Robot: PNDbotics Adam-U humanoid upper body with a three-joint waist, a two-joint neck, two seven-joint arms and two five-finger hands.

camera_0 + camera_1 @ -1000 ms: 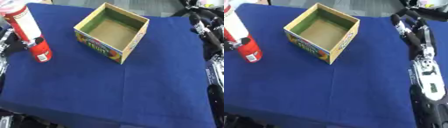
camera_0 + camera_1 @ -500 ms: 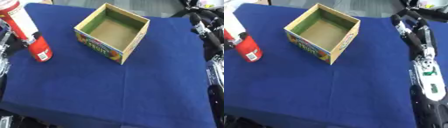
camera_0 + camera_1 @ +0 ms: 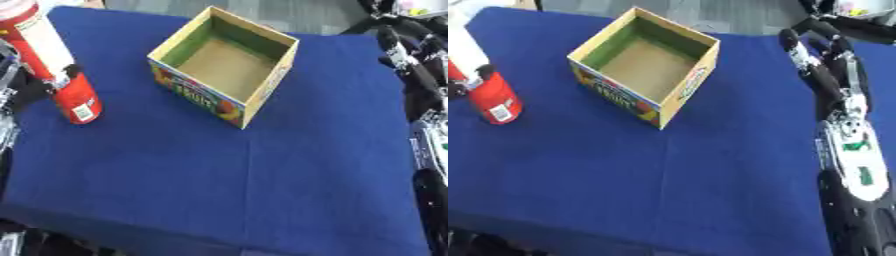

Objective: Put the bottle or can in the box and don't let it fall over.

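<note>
A tall can (image 3: 75, 97), red below and white with red above, stands at the table's left side and leans with its top toward the far left. My left hand (image 3: 31, 90) comes in from the left edge with its fingers curled round the can's middle; most of the hand is out of view. An open cardboard box (image 3: 206, 98) with a fruit print on its front wall sits to the right of the can, apart from it, with nothing inside. My right hand (image 3: 829, 80) hovers at the right edge, fingers straight and pointing away, holding nothing.
A blue cloth (image 3: 262, 190) covers the table, with its front edge low in view. My right forearm (image 3: 856, 165) lies along the right side. Dark equipment shows beyond the far right corner.
The can's top has shifted slightly toward the upper left in my left hand. The box and my right hand have not moved.
</note>
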